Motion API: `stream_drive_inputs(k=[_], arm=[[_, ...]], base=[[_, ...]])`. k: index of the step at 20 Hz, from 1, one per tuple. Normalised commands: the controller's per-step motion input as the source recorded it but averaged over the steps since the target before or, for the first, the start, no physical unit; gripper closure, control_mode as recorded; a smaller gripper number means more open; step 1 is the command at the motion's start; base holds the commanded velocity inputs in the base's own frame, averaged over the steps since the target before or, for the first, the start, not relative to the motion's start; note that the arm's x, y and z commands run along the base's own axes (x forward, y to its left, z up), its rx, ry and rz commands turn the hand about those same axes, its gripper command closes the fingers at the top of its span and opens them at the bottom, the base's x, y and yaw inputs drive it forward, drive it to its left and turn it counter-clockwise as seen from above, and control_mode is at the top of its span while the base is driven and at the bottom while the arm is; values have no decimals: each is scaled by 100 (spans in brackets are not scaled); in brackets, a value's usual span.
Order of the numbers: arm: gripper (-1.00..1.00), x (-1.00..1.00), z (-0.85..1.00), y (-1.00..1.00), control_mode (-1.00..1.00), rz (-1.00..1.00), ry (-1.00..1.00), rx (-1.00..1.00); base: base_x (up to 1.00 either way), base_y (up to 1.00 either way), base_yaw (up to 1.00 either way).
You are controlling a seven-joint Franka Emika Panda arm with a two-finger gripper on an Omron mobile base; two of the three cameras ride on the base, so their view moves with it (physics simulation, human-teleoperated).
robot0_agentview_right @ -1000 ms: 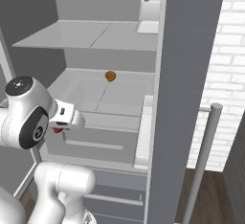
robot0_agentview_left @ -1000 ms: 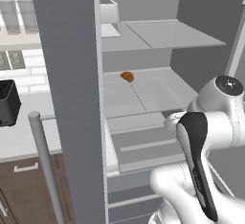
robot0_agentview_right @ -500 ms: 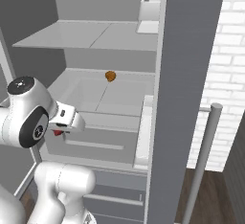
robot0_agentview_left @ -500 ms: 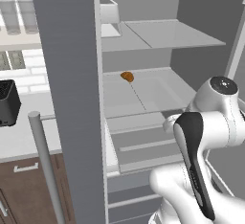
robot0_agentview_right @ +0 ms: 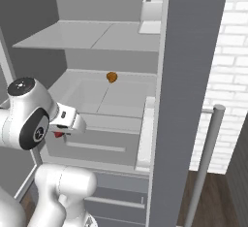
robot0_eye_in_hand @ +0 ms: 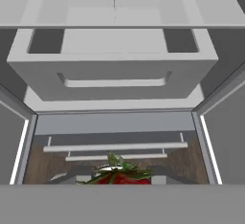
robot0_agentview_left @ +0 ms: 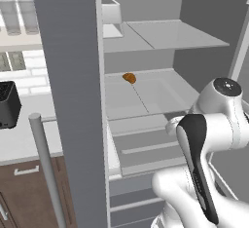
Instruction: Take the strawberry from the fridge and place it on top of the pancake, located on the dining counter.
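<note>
The fridge [robot0_agentview_left: 73,76] stands open, and its pale grey shelves and a drawer [robot0_eye_in_hand: 112,77] are seen from both base views. The white arm is in front of the open fridge, at the height of the drawer. In the right base view the gripper [robot0_agentview_right: 60,133] is just in front of the drawer's left part, and a small red thing shows under the white hand there. It is the strawberry [robot0_eye_in_hand: 119,176], which in the hand view sits at the bottom middle, red with green leaves on top, right where the jaws come together. The jaws are well apart and they hold the strawberry between them. The strawberry is therefore out of the shelves, in the air before the drawer front and above the lower part of the fridge. On the middle shelf, further back, lies a small orange-brown lump [robot0_agentview_left: 129,78], well apart from the gripper. On the inside of the fridge door is a white box-shaped container [robot0_agentview_right: 152,10]. In the left base view a black toaster [robot0_agentview_left: 8,104] stands on a white counter [robot0_agentview_left: 29,139] to the left of the fridge door, and a long bar handle [robot0_agentview_left: 46,166] runs down the door's edge.
</note>
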Motion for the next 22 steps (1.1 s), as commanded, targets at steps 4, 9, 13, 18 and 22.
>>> stream_drive_inputs(k=[4, 9, 13, 18, 22], arm=[[100, 0, 0, 0, 100, 0, 0, 0], [100, 0, 0, 0, 100, 0, 0, 0], [100, 0, 0, 0, 100, 0, 0, 0], [100, 0, 0, 0, 100, 0, 0, 0], [100, 0, 0, 0, 100, 0, 0, 0]], base=[[-75, 22, -14], [-61, 7, -35], [-58, 14, -57], [-42, 16, -79], [-44, 4, -85]])
